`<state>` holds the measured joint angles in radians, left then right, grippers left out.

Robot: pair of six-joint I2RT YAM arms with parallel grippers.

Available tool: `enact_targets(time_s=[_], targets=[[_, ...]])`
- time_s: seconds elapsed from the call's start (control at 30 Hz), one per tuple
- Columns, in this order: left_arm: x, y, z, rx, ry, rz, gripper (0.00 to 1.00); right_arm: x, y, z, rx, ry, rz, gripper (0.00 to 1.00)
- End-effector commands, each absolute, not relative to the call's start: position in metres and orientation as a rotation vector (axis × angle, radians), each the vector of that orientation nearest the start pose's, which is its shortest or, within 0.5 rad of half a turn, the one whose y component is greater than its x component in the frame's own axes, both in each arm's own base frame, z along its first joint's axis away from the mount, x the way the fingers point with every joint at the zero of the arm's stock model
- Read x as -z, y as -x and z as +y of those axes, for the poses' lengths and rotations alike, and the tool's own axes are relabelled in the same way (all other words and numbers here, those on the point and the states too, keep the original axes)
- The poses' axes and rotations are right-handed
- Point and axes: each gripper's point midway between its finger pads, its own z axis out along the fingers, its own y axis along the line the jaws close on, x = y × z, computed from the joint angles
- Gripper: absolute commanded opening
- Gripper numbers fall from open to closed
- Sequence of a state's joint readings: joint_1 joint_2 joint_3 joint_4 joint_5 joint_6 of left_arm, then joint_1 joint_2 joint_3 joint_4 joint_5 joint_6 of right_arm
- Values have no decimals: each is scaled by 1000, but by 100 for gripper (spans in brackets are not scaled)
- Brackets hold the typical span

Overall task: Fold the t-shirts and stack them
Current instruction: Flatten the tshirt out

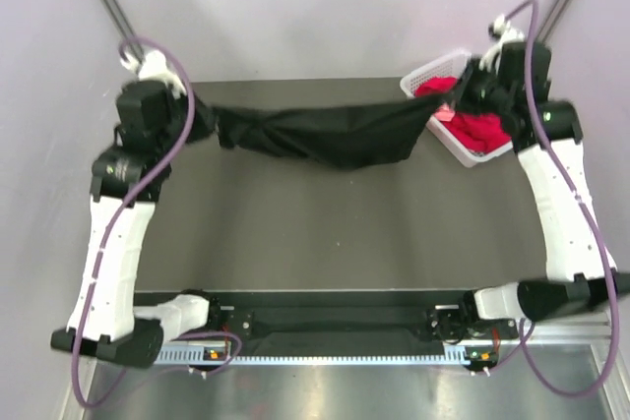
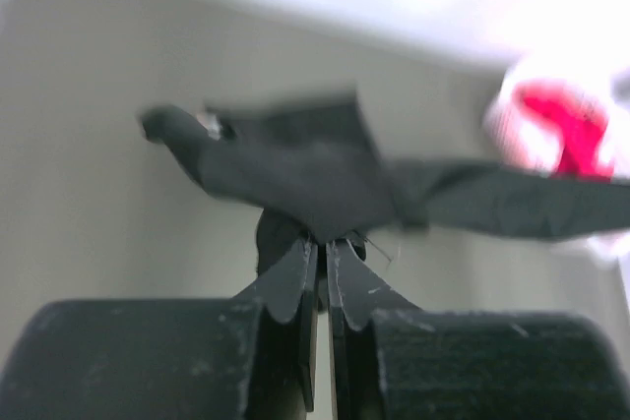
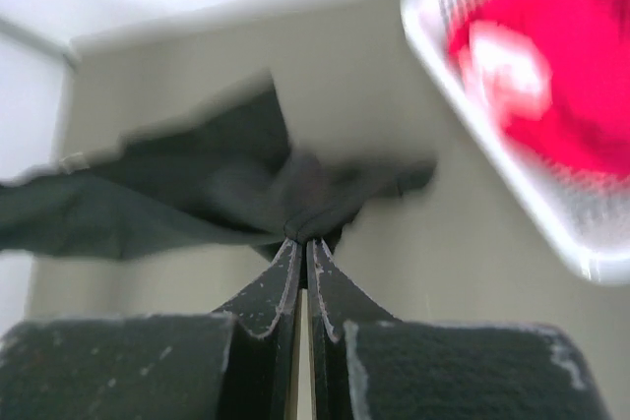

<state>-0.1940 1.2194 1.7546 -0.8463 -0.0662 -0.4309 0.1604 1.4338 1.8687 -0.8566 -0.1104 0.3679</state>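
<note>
Two grips: left hand (image 2: pixel 320 243), right hand (image 3: pixel 300 243) clamp black t-shirt (image 1: pixel 325 135) taut over table (image 1: pixel 325 233) far edge.

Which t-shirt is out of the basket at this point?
The black t-shirt: it hangs stretched between the left tool and right tool, both shut on it. The red t-shirt lies in the white basket.

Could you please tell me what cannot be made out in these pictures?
Top view: the right arm covers part of the white plastic lattice basket, so the bright red fabric inside cannot be counted as shirts.
Right wrist view: blur; the pale patch on the red may be pink cloth or glare.
All views: the large plain black t-shirt hangs twisted between the left gripper and right gripper; which parts they pinch is unclear.
</note>
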Motion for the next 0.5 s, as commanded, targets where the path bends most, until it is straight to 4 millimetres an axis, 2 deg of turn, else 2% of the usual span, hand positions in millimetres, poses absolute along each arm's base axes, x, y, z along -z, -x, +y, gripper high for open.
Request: enact_targets(time_s=[0.0,0.03,0.07,0.1,0.13,0.17,0.23,0.27,0.3,0.33,0.43,0.47], targets=[[-336,-304,-84,439,289,2096,5,-340,-340,93,-472,-177,2124,0],[-318,-294,-88,467,297,2137,5,-334,-319,91,-488,-184,2119,0],[-281,-273,-94,515,297,2215,5,-281,-304,91,-480,-206,2238,0],[-267,-265,-96,544,332,2234,5,-269,-286,91,-495,-206,2252,0],[-257,-253,-98,568,340,2242,6,-248,-273,92,-505,-230,2302,0],[-222,-240,-103,592,381,2326,6,-204,-253,94,-515,-248,2415,0],[-198,-226,-112,631,383,2390,10,-176,-230,96,-532,-274,2477,0],[-176,-218,-116,634,408,2448,11,-147,-213,95,-526,-298,2548,0],[-167,-212,-126,641,377,2484,12,-139,-205,94,-528,-314,2565,0],[-155,-211,-132,631,369,2524,13,-120,-194,92,-511,-328,2616,0],[-127,-199,-157,577,275,2639,13,-105,-185,86,-465,-345,2655,0],[-115,-202,-168,566,255,2682,15,-101,-184,85,-450,-345,2666,0]])
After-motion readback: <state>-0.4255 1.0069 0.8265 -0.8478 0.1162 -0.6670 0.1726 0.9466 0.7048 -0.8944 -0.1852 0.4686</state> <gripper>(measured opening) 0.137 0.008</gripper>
